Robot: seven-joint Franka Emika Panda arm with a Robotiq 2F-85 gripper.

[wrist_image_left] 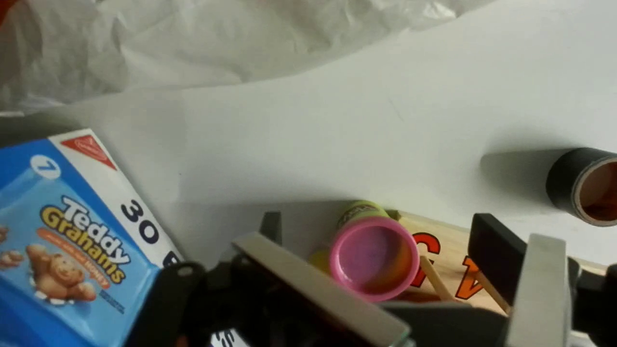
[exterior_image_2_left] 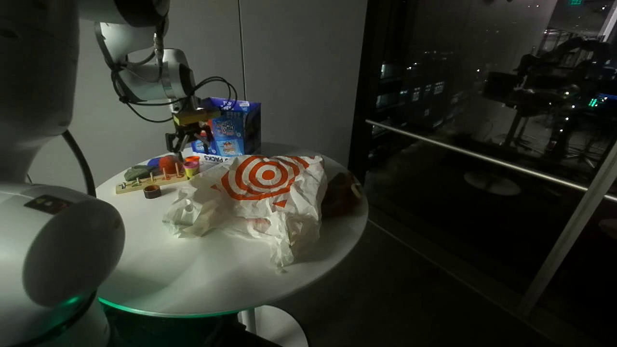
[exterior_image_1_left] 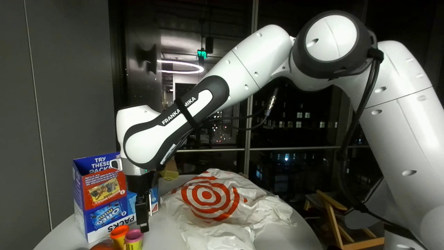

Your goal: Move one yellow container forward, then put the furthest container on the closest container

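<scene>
Two small yellow containers stand upright, close together beside the snack box. The pink-rimmed container shows in both exterior views [exterior_image_1_left: 134, 239] [exterior_image_2_left: 191, 169] and in the wrist view [wrist_image_left: 375, 258]. The orange-rimmed container [exterior_image_1_left: 119, 236] is beside it and also shows in an exterior view [exterior_image_2_left: 192, 158]. In the wrist view only a yellow sliver [wrist_image_left: 319, 259] shows beside the pink-rimmed one, mostly hidden by it and by a finger. My gripper [wrist_image_left: 382, 231] is open and empty above the containers, with the pink-rimmed one between its fingers in the wrist view. The gripper also shows in an exterior view [exterior_image_2_left: 193, 148].
A large blue snack box [exterior_image_1_left: 104, 198] stands close to the gripper. A wooden peg board [exterior_image_2_left: 127, 188] lies beside the containers, with a red ball [exterior_image_2_left: 168, 164] behind it. A dark cup [wrist_image_left: 566, 180] stands near the board. A crumpled white bag [exterior_image_2_left: 231, 212] covers mid-table.
</scene>
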